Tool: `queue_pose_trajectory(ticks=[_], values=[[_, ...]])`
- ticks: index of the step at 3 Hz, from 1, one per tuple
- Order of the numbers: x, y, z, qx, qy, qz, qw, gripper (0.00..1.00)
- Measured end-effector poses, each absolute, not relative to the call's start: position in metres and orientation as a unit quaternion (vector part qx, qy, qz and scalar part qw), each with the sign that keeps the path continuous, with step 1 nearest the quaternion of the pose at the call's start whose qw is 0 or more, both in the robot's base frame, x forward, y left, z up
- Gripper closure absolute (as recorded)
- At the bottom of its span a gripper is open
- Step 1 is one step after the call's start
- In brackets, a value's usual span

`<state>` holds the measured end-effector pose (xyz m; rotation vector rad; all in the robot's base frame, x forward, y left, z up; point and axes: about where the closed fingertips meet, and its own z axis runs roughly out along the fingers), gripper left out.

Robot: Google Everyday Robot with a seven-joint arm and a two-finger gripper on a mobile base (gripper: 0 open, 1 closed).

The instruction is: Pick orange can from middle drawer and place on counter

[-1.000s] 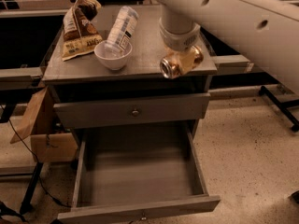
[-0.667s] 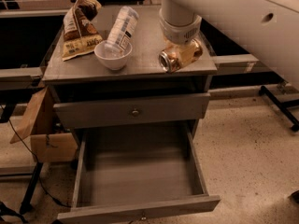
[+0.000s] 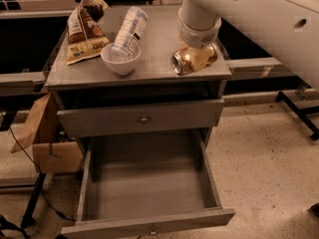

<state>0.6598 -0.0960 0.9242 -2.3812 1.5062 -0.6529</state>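
The orange can [image 3: 185,62] lies on its side under my white wrist, at the right front part of the counter [image 3: 154,66], its silver end facing the front. My gripper [image 3: 198,57] is shut on the can, low over the counter top; its fingers are mostly hidden by the wrist and the can. The middle drawer [image 3: 149,222] is pulled out below the cabinet and its tray shows nothing inside.
On the counter's left stand a white bowl [image 3: 120,58], a clear plastic bottle [image 3: 130,29] leaning in it and a brown snack bag [image 3: 84,28]. A closed drawer with a knob [image 3: 144,119] sits above the open one. A cardboard box [image 3: 47,143] stands left of the cabinet.
My gripper has barely moved the can, which is still over the counter's right front part.
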Motion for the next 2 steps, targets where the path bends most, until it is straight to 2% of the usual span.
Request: queue_pose_trajectory(ticks=[2], values=[[0.769, -0.076, 0.912, -0.720, 0.592, -0.202, 0.300, 1.00]])
